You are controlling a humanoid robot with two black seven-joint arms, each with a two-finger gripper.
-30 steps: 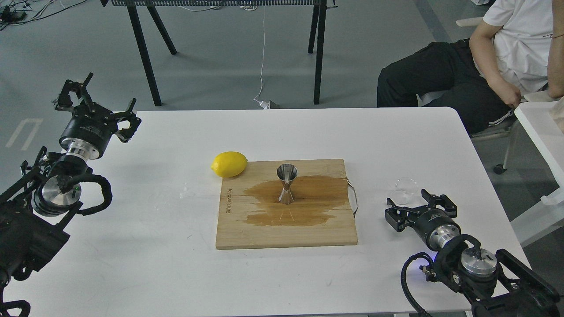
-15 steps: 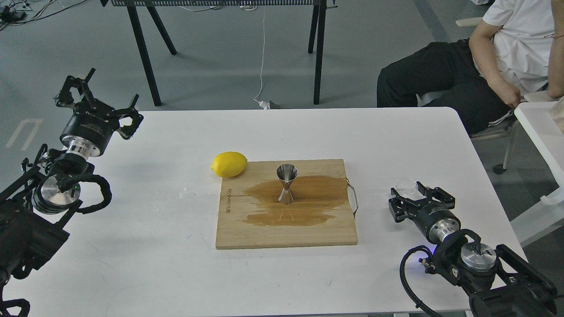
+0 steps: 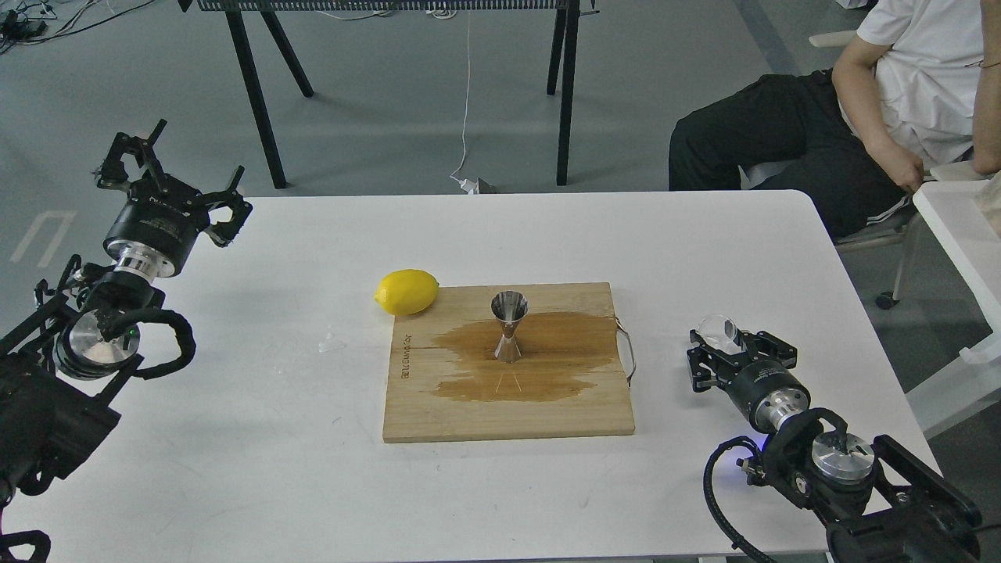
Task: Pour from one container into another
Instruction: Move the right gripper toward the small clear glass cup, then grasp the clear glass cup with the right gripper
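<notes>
Now your right gripper (image 3: 723, 344) pinches the small clear round cup (image 3: 719, 331), tilted, right of the upright shiny steel hourglass jigger (image 3: 508, 326); your left gripper (image 3: 168, 176) is spread.

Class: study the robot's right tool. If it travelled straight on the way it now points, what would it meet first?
The right tool points up-left, and the clear cup already sits at its fingertips, so it meets that first; whether they are touching is unclear.
</notes>
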